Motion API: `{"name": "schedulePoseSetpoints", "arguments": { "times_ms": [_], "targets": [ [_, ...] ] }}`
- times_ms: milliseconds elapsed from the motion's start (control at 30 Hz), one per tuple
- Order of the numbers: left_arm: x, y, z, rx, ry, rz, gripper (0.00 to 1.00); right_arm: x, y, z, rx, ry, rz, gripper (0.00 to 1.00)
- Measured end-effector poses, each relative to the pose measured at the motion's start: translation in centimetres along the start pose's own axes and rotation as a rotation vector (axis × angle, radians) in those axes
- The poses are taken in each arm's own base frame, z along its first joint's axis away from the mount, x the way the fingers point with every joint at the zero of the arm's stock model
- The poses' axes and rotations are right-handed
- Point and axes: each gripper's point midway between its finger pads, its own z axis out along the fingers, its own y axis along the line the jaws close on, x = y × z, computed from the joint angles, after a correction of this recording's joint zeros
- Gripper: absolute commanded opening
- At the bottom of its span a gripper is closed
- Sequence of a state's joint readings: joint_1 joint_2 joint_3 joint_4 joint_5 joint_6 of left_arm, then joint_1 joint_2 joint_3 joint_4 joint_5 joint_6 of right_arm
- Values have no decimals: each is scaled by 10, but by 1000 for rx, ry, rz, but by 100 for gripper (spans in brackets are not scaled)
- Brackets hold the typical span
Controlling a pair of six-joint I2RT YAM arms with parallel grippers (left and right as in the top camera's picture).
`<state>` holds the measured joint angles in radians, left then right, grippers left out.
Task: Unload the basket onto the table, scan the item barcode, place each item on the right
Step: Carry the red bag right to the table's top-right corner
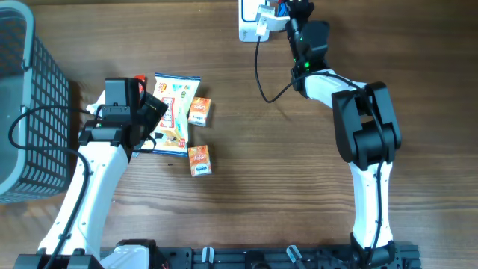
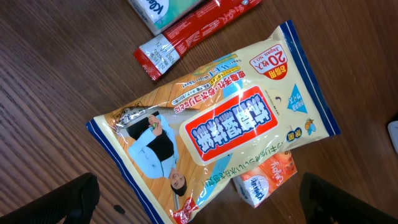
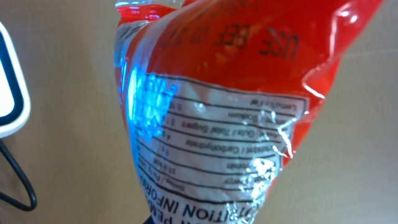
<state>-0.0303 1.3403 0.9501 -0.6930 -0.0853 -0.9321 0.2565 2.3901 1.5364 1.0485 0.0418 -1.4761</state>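
My right gripper (image 1: 287, 10) is shut on a red packet (image 3: 211, 106) at the table's far edge, next to the white scanner (image 1: 252, 21). The packet fills the right wrist view, its silver printed label facing the camera with a blue glow on its left side. The scanner's edge (image 3: 9, 81) shows at the left of that view. My left gripper (image 1: 153, 119) hangs open above a cream wet-wipes pack (image 2: 211, 130), its dark fingers (image 2: 68, 199) wide apart on either side, touching nothing.
Around the wipes pack lie a red stick packet (image 2: 186, 37), a teal pack (image 2: 163, 9) and an orange box (image 2: 267, 177); a second orange box (image 1: 199, 160) lies nearer the front. A grey basket (image 1: 22, 112) stands at the left. A black cable (image 1: 259, 71) runs from my right wrist.
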Motion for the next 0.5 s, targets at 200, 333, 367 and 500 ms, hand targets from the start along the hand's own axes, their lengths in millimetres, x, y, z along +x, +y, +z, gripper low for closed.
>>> {"name": "schedulePoseSetpoints", "arguments": {
  "times_ms": [200, 333, 367, 500],
  "targets": [
    [0, 0, 0, 0, 0, 0, 100, 43, -10, -1, 38, 117, 6, 4],
    [0, 0, 0, 0, 0, 0, 100, 118, -20, -11, 67, 325, 14, 4],
    [0, 0, 0, 0, 0, 0, 100, 145, -23, -17, 81, 401, 29, 4],
    [0, 0, 0, 0, 0, 0, 100, 259, -29, -61, 126, 743, 104, 4]
  ]
}}
